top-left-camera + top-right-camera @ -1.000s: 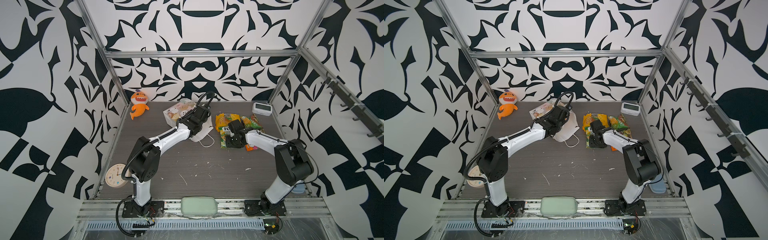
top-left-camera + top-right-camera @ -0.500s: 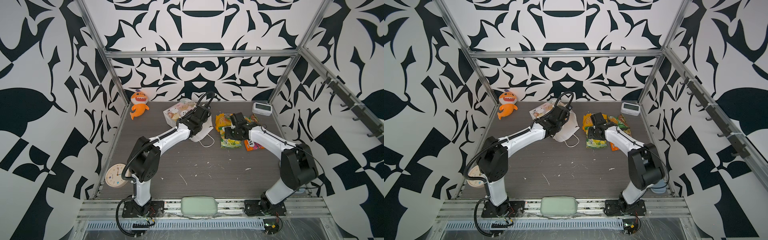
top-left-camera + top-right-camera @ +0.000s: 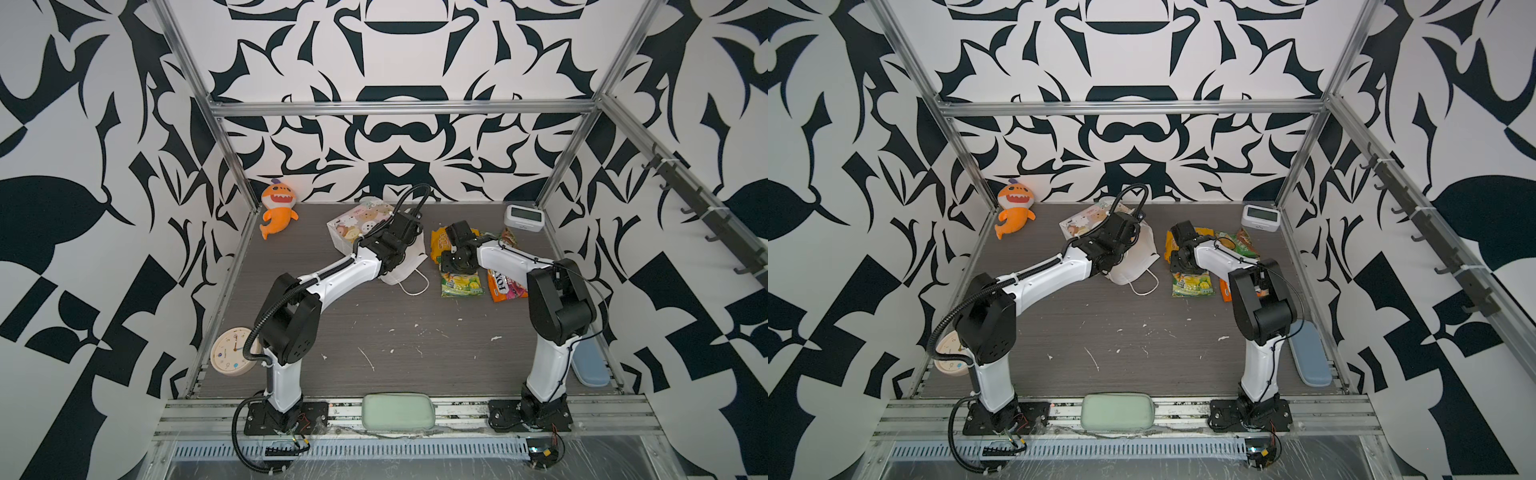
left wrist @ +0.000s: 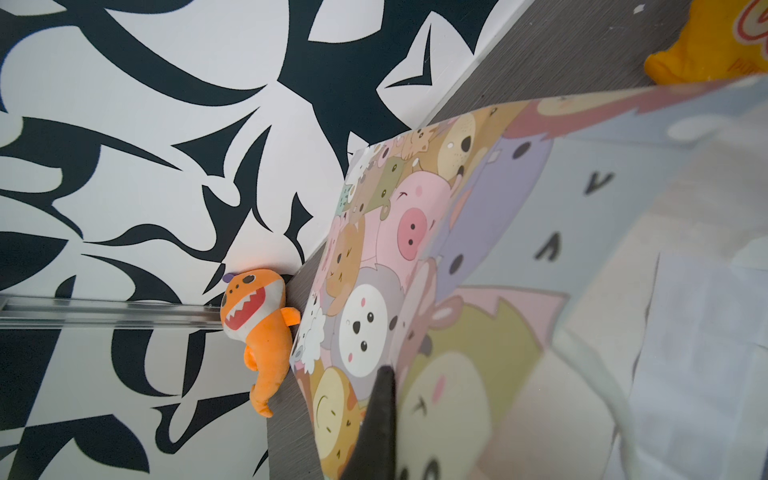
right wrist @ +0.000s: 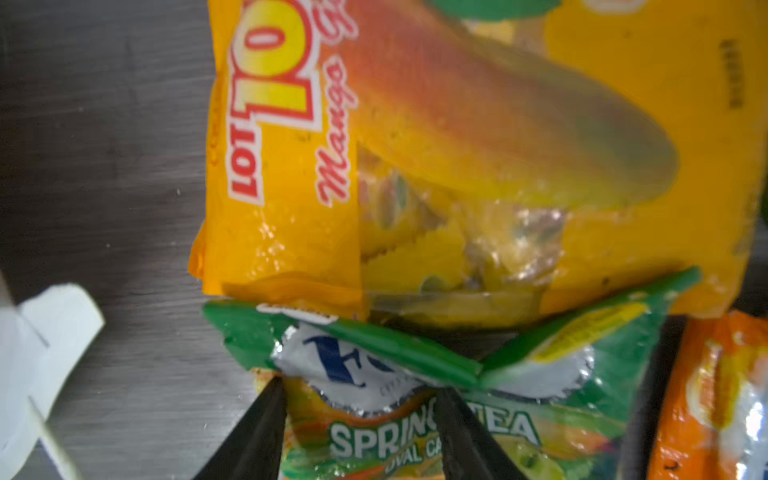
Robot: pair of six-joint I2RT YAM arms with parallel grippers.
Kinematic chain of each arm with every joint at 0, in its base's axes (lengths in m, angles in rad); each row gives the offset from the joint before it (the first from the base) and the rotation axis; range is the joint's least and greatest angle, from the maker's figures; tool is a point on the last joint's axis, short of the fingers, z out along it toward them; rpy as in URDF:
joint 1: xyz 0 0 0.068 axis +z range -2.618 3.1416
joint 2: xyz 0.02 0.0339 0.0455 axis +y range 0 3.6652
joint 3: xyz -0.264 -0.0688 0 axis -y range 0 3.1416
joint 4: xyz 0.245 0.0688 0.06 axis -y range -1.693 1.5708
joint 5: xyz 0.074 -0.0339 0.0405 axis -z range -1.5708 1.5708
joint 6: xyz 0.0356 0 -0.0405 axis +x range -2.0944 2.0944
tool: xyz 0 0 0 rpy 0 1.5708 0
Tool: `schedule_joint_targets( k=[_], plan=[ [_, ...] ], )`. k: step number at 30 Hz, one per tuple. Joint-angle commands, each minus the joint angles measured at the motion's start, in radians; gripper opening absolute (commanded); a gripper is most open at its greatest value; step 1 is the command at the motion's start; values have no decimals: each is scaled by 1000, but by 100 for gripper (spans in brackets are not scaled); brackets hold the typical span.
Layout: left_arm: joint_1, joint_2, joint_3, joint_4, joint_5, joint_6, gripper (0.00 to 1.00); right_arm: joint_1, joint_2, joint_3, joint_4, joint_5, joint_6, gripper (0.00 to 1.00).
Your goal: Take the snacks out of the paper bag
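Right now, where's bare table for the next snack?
Free: table middle, nearer than paper bag and green packet; also between plush shark and bag. Crowded: back right, packets overlapping, near the digital clock.

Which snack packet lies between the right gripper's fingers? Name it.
The green Spring Tea packet; the yellow mango packet lies beyond the right gripper, the orange-red packet beside.
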Motion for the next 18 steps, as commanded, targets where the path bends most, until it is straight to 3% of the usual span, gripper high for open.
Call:
schedule_joint_targets(
  k=[1, 10, 16, 18],
  plan=[
    [-8, -43, -11, 43, -15, 2, 5, -3, -76, -83, 5, -15, 40, 55],
    [-8, -25, -5, 51, -7, 0, 5, -3, -242, -298, 80, -3, 73, 51],
    [-6, -30, 0, 45, -6, -1, 5, 3, -314, -253, 2, -14, 19, 53],
    [-8, -35, 1, 43, -9, -4, 5, 25, -319, -214, -71, 33, 31, 57]
  ],
)
